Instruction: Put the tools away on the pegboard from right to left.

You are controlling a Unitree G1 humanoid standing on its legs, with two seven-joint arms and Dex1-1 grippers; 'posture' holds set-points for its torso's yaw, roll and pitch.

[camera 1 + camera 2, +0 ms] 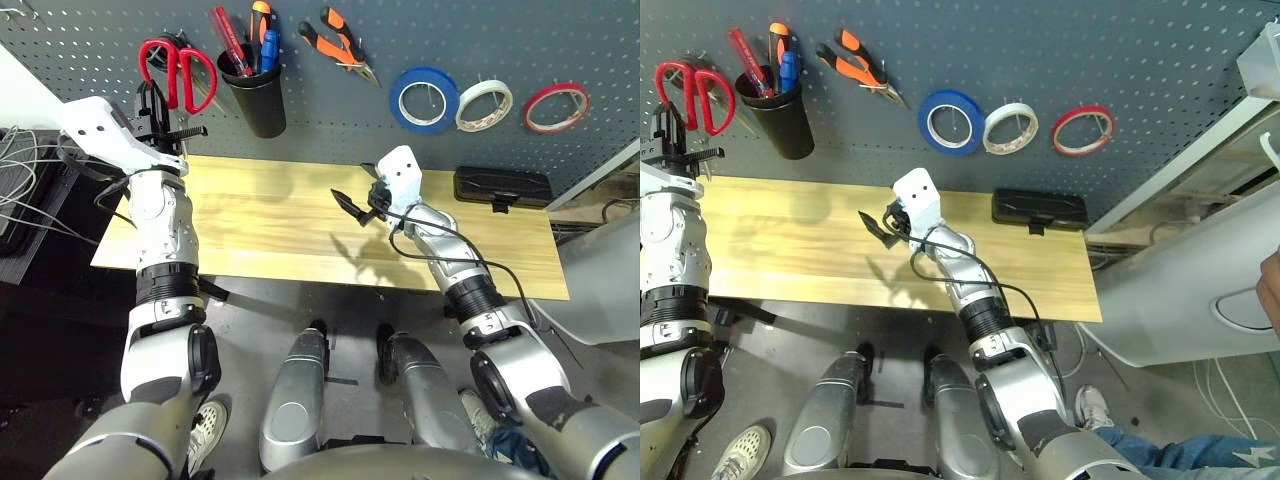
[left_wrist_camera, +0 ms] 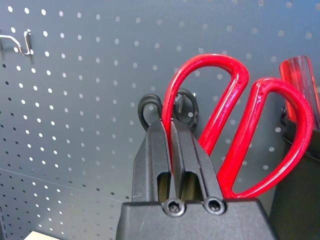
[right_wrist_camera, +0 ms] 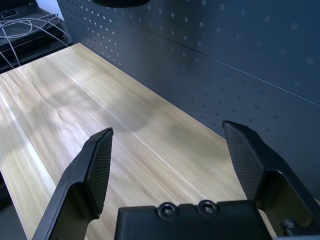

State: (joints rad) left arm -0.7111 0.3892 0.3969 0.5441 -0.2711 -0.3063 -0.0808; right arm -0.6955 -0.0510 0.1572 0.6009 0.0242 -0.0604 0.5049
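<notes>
Beside your cup [image 1: 258, 104], holding the screwdriver [image 1: 269, 50], the left gripper [image 2: 171, 125] grips red-handled scissors [image 2: 270, 140]. Right gripper [image 3: 167, 130]: wide, below the cup

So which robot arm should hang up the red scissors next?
Left, I think: its gripper grips the red-handled scissors by the pegboard. The right gripper is open over the table.

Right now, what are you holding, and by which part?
My left gripper holds the red-handled scissors by one handle loop; my right gripper is empty.
</notes>
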